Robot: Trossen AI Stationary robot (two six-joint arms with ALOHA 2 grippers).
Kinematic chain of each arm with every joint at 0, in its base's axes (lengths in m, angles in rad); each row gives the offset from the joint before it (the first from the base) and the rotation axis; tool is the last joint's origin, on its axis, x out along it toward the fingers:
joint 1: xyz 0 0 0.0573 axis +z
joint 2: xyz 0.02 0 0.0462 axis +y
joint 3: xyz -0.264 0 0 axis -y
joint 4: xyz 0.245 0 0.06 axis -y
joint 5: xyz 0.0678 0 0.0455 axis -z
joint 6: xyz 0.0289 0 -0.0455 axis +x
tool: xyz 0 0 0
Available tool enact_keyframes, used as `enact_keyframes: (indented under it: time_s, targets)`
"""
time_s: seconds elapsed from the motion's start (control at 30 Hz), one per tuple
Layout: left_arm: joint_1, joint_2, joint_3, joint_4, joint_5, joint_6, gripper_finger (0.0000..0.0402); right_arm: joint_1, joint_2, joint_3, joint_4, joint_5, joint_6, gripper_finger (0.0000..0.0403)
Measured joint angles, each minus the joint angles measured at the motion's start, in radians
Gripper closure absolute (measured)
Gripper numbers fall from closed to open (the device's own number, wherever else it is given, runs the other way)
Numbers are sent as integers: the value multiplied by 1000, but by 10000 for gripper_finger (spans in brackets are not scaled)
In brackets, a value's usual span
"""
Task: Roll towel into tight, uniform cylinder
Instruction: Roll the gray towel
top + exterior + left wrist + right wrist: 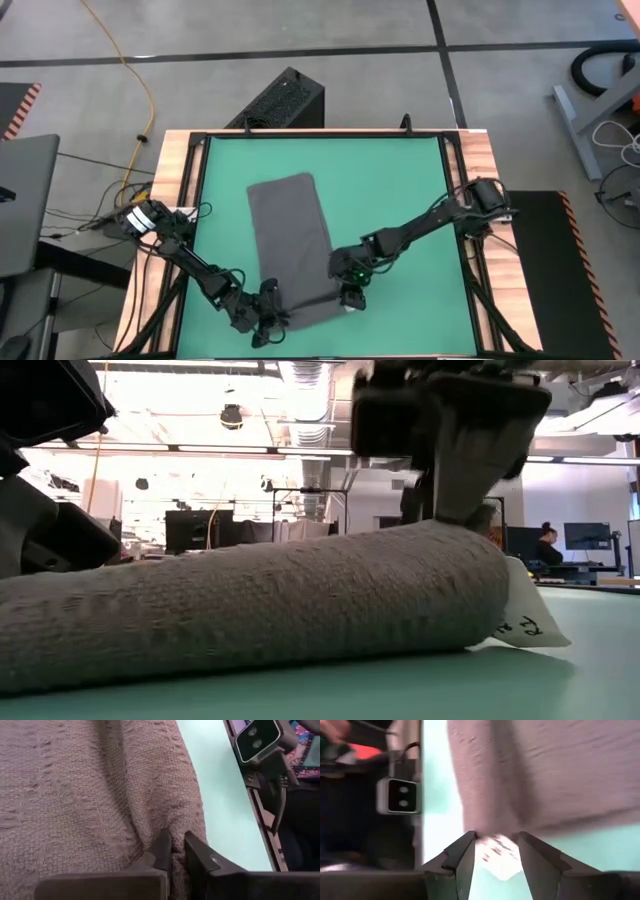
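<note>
The dark grey towel [290, 230] lies on the green mat [400, 190], its length running from the far side toward the near edge. Its near end is rolled into a thick roll [260, 610] that rests on the mat. A small white tag [525, 618] sticks out at the roll's right end. My left gripper [268, 322] is at the roll's left end, shut on cloth. My right gripper [348, 297] is at the roll's right end, open, and the tag [497, 855] shows between its fingers. My left gripper [175, 840] pinches a small raised ridge of the towel's cloth [175, 826] between its two fingertips, at the left end of the roll. The fingers slant down from the near left. The roll lies on the mat. My right gripper [497, 840] stands over the tag end of the roll; whether its fingers touch the cloth, I cannot tell.
A black box [285, 100] stands on the floor beyond the far edge. Black rails [178, 190] frame the mat. A small camera [257, 740] sits at the near edge. Bare mat lies to the towel's right and left.
</note>
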Motion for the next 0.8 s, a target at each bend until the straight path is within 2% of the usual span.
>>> enact_keyframes:
  time_s: [0.1, 0.17, 0.3, 0.4, 0.47, 0.57, 0.7, 0.8]
  targets:
    - [0, 2, -3, 25, 8, 23, 387, 13, -79, 0, -110, 151, -72, 227]
    - [0, 5, -4, 57, 23, 37, 385, 40, -119, 0, -117, 279, -105, 227]
    - [9, 7, -25, 148, 61, 59, 388, 159, -143, 0, 11, 542, -235, 227]
    - [12, 7, -117, 382, 56, 67, 390, 261, -108, 0, 142, 708, -365, 227]
    - [12, 8, -193, 545, 46, 24, 391, 315, -66, 0, 228, 761, -427, 227]
    - [13, 5, -274, 676, -1, -53, 391, 360, -5, 0, 325, 776, -502, 227]
    - [14, 5, -295, 726, -14, -88, 392, 376, 69, 2, 396, 804, -536, 224]
    - [16, 5, -285, 715, -7, -91, 392, 364, 108, 11, 385, 849, -547, 214]
